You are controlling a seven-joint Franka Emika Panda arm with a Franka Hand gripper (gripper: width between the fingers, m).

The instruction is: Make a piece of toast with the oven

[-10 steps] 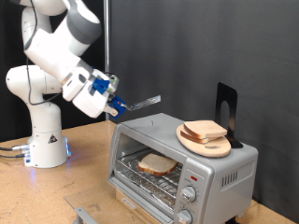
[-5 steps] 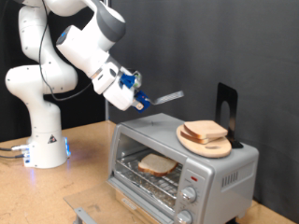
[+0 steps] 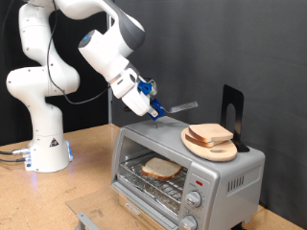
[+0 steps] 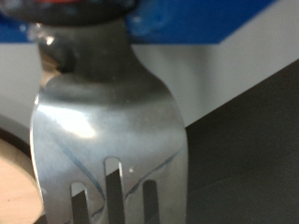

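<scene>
**Spatula held over the oven, 1 slice already on the rack**

The oven (image 3: 187,171) sits on the wooden table (image 3: 58,196) with its glass door dropped open. Inside, on the wire rack, lies 1 piece of toast (image 3: 161,169), flat and pale with a brown crust. It looks placed there on purpose, square to the opening, where the heat would reach it.

On top of the oven, toward the exterior view's right, a round wooden board (image 3: 211,146) carries a small stack of spare slices (image 3: 210,133), kept within easy reach of the oven mouth. Behind the board stands a dark upright holder (image 3: 231,107).

The arm bends over from its base, which stands well off to the oven's left in the exterior view. Its end effector (image 3: 153,107) hangs above the oven's top, near the rear left corner, clamped on the handle of a metal spatula (image 3: 180,106). The blade points out level toward the stacked slices and stops short of them, touching nothing. Held flat like that, I'd judge it is being carried as a lifting tool, ready to slide under bread rather than pinch it.

The wrist view is filled by the same spatula (image 4: 107,131), its slotted shiny blade running away from the camera.
</scene>
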